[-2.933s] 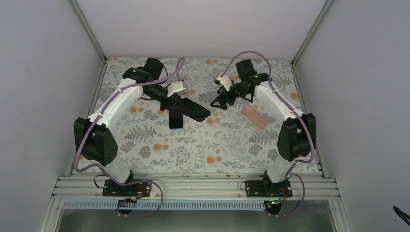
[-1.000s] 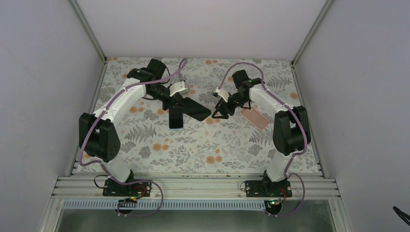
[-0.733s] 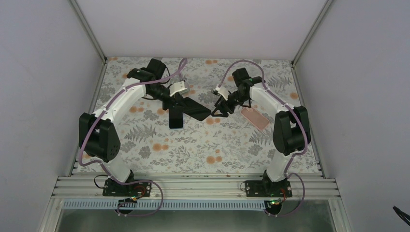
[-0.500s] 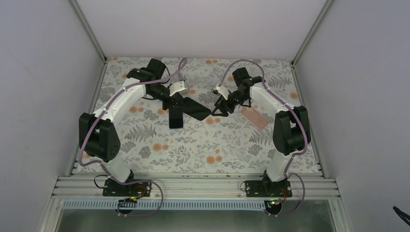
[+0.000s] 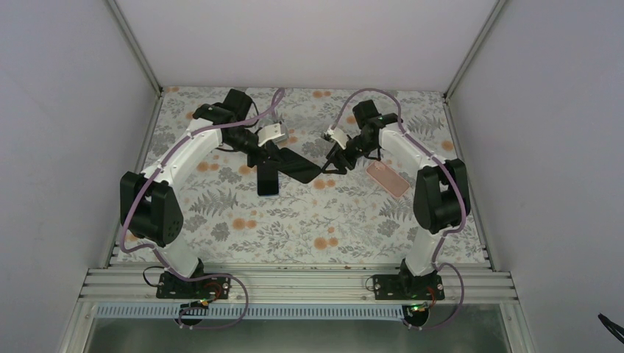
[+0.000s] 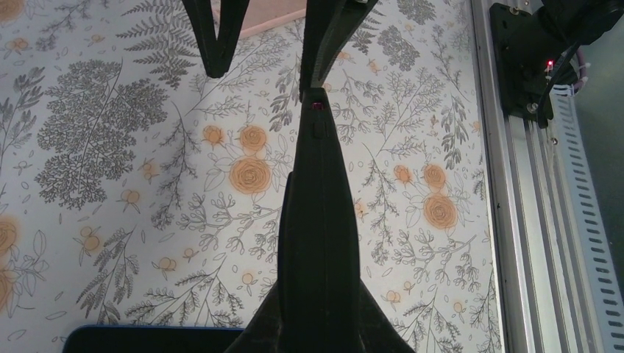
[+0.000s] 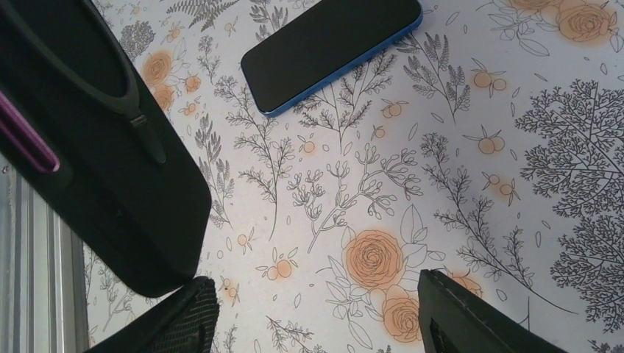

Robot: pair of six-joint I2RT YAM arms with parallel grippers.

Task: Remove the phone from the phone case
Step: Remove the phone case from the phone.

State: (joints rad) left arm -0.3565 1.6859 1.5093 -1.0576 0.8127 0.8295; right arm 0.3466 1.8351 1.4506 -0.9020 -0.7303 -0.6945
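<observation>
My left gripper (image 5: 269,155) is shut on a black soft phone case (image 5: 293,164) and holds it above the table; in the left wrist view (image 6: 318,327) the case (image 6: 318,220) shows edge-on. A dark phone with a blue rim (image 5: 267,179) lies flat on the table below it, also in the right wrist view (image 7: 331,50). My right gripper (image 5: 330,165) is open and empty at the case's right end. In its own view (image 7: 324,316) the case (image 7: 96,154) sits beside one finger (image 7: 188,320), not between the two.
A pink flat case-like object (image 5: 388,179) lies on the flowered tablecloth (image 5: 294,228) to the right, beside the right arm. Metal rails (image 5: 294,283) run along the near edge. Grey walls close in the sides and back.
My right gripper has moved down near the case's right end, closing partway but still open. My left gripper still holds the case, with little movement. The phone and pink object lie unmoved.
</observation>
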